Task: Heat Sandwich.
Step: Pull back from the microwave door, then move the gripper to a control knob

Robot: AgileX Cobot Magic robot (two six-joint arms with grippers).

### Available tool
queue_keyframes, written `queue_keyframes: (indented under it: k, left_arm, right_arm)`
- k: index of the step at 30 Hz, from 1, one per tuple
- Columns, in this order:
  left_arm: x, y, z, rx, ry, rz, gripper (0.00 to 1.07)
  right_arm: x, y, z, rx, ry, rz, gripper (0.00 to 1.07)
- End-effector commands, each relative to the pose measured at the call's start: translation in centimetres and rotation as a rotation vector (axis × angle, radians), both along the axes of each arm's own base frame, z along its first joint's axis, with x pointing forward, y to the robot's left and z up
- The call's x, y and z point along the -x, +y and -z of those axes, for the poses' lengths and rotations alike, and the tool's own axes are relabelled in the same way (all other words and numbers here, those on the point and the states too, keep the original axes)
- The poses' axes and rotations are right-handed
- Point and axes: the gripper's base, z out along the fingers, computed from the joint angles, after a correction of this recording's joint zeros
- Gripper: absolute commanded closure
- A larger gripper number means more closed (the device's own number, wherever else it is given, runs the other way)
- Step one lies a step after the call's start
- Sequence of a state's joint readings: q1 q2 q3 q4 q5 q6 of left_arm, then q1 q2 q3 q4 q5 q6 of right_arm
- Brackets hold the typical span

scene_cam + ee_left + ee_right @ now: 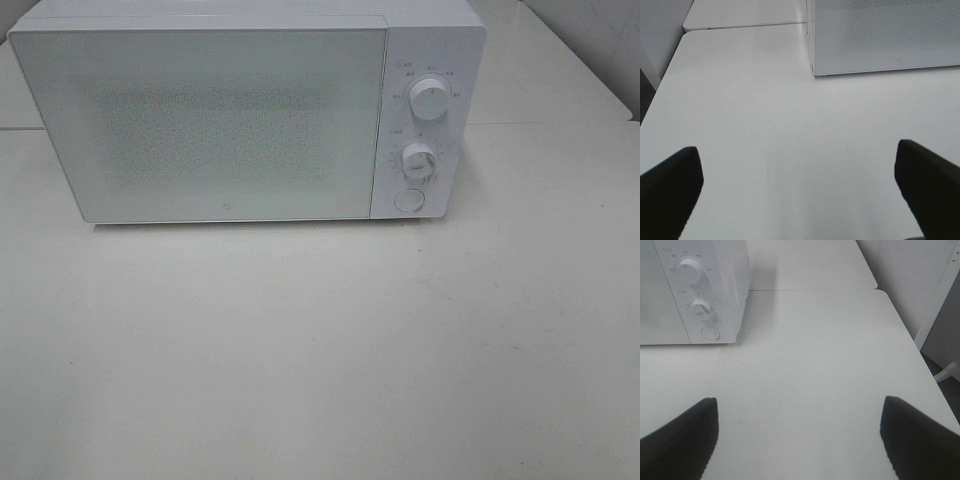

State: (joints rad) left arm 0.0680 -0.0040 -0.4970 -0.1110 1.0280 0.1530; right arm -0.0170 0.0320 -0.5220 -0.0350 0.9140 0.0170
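The sandwich is out of view in every frame. A white microwave (250,110) stands at the back of the white table (320,350) with its door shut. Neither arm shows in the high view. In the left wrist view my left gripper (797,192) is open above bare tabletop, its black fingers (670,190) wide apart, the microwave's door corner (885,35) ahead of it. In the right wrist view my right gripper (800,440) is open too, nothing between its fingers (680,440), with the microwave's knob panel (697,290) ahead.
The microwave has two round knobs (428,98) (420,160) and a round button (408,201) on its right panel. A second table (805,262) adjoins at the back. The table's right edge (912,347) drops to the floor beside a white frame (945,315).
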Motion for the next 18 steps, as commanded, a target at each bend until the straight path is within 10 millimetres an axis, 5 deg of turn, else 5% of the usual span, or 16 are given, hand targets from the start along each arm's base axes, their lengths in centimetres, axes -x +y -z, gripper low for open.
queue_keyframes:
  k: [1, 18]
  left_arm:
    - [0.4, -0.1, 0.1, 0.003, -0.022, 0.0, 0.03]
    - [0.4, -0.1, 0.1, 0.003, -0.022, 0.0, 0.03]
  right_arm:
    - [-1.5, -0.1, -0.9, 0.017, -0.026, 0.0, 0.22]
    - [-11.8, -0.1, -0.4, 0.02, -0.07, -0.022, 0.25]
